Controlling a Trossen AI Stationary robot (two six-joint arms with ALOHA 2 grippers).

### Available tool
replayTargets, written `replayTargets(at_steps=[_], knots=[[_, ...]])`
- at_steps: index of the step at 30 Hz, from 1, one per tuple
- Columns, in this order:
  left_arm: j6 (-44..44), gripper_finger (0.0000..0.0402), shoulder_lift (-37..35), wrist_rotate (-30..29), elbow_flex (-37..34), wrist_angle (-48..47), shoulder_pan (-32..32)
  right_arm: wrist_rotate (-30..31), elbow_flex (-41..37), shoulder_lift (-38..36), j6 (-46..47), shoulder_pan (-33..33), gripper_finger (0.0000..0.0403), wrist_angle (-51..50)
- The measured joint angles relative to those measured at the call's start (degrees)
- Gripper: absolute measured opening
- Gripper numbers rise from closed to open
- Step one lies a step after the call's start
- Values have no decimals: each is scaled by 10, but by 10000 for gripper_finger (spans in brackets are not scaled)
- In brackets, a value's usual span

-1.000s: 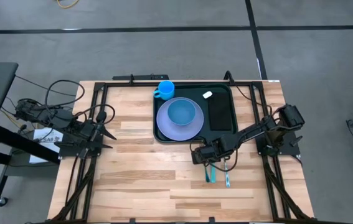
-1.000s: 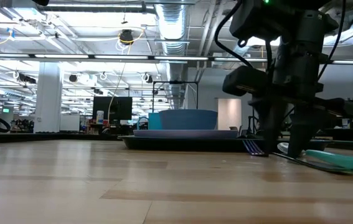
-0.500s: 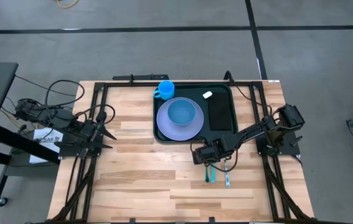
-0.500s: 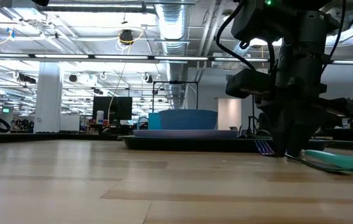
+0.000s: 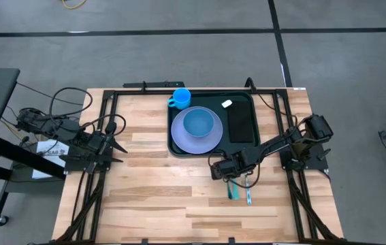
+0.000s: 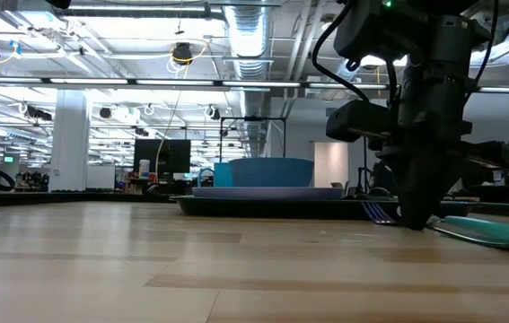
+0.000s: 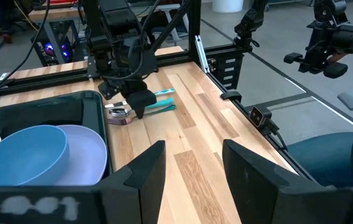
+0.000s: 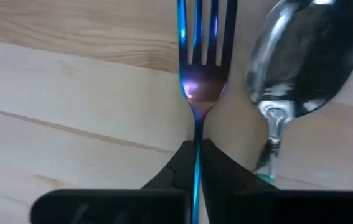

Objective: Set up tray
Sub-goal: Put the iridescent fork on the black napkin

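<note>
The dark green tray (image 5: 246,146) lies at the table's far middle. It carries a lavender plate (image 5: 179,139) with a blue bowl (image 5: 201,123), a blue cup (image 5: 180,98) and a flat black rectangle (image 5: 242,124). A fork (image 8: 203,43) and a spoon with a teal handle (image 5: 232,193) lie side by side on the wood just near of the tray. My right gripper (image 8: 196,152) points down over the fork and is shut on it. My left gripper (image 7: 192,165) hovers open at the table's left side, holding nothing. My right gripper pinches the fork's thin neck (image 8: 196,127), just behind the tines, between its two fingertips. The fingers come from above, pointing down, one on each side of the neck. The fork lies flat on the wood, tines toward the tray.
The spoon's teal handle (image 5: 248,197) lies close beside the fork on its right. A small white object (image 5: 227,103) sits in the tray's far part. Bare wood spreads over the table's near and left parts. Black frame rails (image 5: 104,129) run along both table sides.
My right gripper has stayed over the fork and has shut: its fingertips, apart a second ago, now meet on the fork's neck.
</note>
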Motion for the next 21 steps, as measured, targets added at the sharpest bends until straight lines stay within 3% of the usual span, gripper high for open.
replayTargets(at_steps=[21], knots=[[-1, 148, 0, 0, 0, -10, 0, 0, 45, 4, -20, 0, 6, 9]])
